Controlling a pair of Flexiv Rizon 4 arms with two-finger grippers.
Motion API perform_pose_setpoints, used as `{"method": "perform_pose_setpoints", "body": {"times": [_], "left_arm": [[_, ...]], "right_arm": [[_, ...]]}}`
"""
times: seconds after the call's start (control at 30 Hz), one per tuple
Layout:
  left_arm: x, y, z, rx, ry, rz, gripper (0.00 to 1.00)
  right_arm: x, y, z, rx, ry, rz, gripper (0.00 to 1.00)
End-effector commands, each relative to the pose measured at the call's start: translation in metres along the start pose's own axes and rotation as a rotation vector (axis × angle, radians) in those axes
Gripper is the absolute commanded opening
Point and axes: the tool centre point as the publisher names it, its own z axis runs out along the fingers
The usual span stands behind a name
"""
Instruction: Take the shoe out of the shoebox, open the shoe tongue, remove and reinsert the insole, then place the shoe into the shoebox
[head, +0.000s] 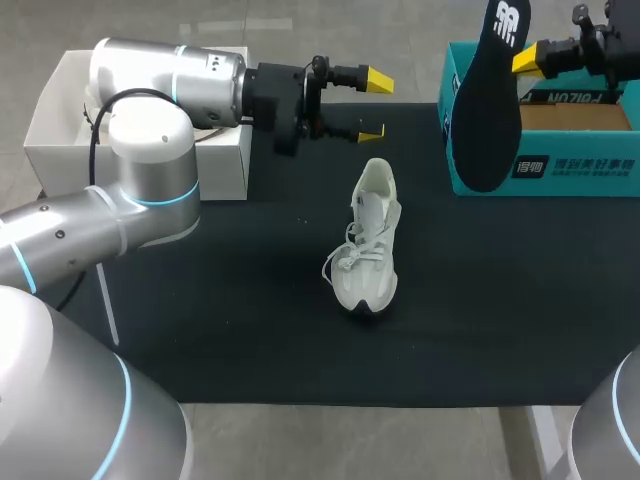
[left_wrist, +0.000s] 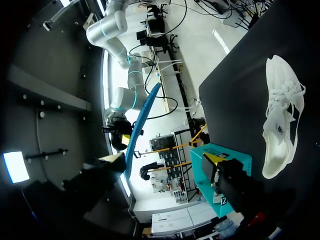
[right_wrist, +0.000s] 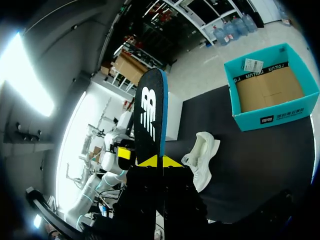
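Observation:
A white sneaker (head: 368, 245) lies on the black mat, mid-table, heel toward the far side. The teal shoebox (head: 570, 170) stands open at the back right. My right gripper (head: 530, 58) is raised over the box's left end, shut on the top of a black insole (head: 490, 100) that hangs down in front of the box. In the right wrist view the insole (right_wrist: 150, 120) stands upright between the yellow tips (right_wrist: 160, 161), with the sneaker (right_wrist: 202, 157) and shoebox (right_wrist: 280, 117) beyond. My left gripper (head: 375, 105) hovers open and empty above the mat, behind the sneaker (left_wrist: 280, 120).
A white open box (head: 60, 110) stands at the back left, beside my left arm. The black mat (head: 230, 320) covers the table around the sneaker. The teal box (left_wrist: 200, 167) shows past my left gripper's finger.

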Motion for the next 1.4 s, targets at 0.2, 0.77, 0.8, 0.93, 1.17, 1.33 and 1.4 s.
{"method": "perform_pose_setpoints", "body": {"times": [0.2, 0.77, 0.8, 0.93, 1.17, 1.33, 1.4], "left_arm": [[-0.006, 0.005, 0.008, 0.025, -0.020, 0.011, 1.00], [-0.016, 0.015, 0.022, -0.010, -0.112, 0.007, 1.00], [-0.015, 0.016, 0.023, -0.011, -0.111, 0.005, 1.00], [-0.015, 0.021, 0.028, -0.010, -0.107, -0.026, 1.00], [-0.014, 0.022, 0.030, 0.015, -0.115, -0.063, 0.97], [-0.014, 0.022, 0.034, 0.036, -0.117, -0.054, 0.95], [-0.015, 0.022, 0.035, 0.031, -0.121, -0.047, 0.96]], "right_arm": [[-0.016, 0.034, 0.006, 0.105, -0.080, 0.211, 0.00], [-0.031, 0.062, 0.042, 0.175, -0.127, 0.215, 0.00], [-0.031, 0.063, 0.044, 0.188, -0.123, 0.212, 0.00], [-0.027, 0.066, 0.054, 0.230, -0.109, 0.191, 0.00], [-0.020, 0.063, 0.078, 0.311, -0.089, 0.174, 0.00], [-0.025, 0.060, 0.096, 0.351, -0.066, 0.225, 0.00], [-0.026, 0.058, 0.101, 0.363, -0.063, 0.244, 0.00]]}}
